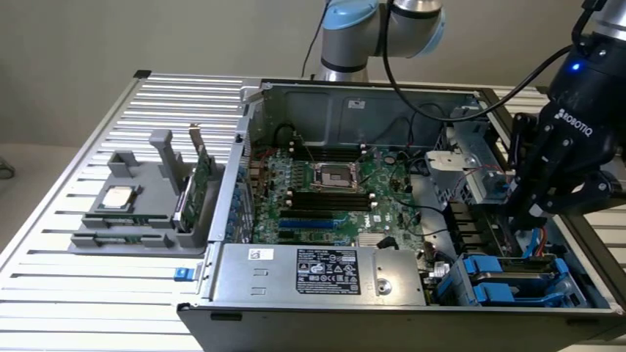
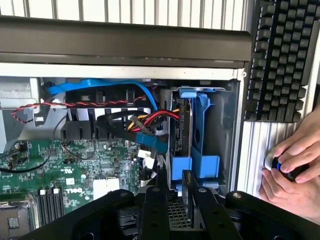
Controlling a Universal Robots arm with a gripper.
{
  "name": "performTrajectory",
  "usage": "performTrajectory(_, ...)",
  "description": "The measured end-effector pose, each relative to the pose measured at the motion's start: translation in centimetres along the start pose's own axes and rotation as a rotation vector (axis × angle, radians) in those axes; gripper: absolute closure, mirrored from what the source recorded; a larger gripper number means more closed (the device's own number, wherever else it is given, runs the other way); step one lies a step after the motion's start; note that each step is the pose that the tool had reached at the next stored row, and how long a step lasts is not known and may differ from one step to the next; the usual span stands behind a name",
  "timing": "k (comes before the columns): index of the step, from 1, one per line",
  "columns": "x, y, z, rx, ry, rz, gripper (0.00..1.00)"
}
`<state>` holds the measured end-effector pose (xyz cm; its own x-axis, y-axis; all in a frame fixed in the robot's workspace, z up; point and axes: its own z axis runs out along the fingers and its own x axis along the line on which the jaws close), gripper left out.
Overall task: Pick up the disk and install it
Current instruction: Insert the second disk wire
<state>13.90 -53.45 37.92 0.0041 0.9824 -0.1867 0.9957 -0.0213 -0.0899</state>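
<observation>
The disk stands edge-on in the drive bay at the case's corner, its silver-grey body beside its blue carrier frame. My gripper is at the disk's near end, one black finger on each side of it, part open. In the exterior view the black gripper hangs over the blue bay frames at the exterior view's right end of the open computer case. How deep the disk sits in the bay is hidden.
Red, yellow and blue cables run close beside the bay. The motherboard fills the case floor. A grey holder outside the case carries a processor chip and a green card. A person's hands hold a mouse by a keyboard.
</observation>
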Motion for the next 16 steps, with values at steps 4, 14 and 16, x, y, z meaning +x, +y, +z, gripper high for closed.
performTrajectory(4, 0.0, 1.01, -0.10, 0.0021, 0.0000, 0.000, 0.73)
performTrajectory(14, 0.3, 1.25, -0.16, 0.0022, 0.0000, 0.000, 0.73)
performTrajectory(16, 0.5, 1.26, -0.20, 0.0021, 0.0000, -0.001, 0.73)
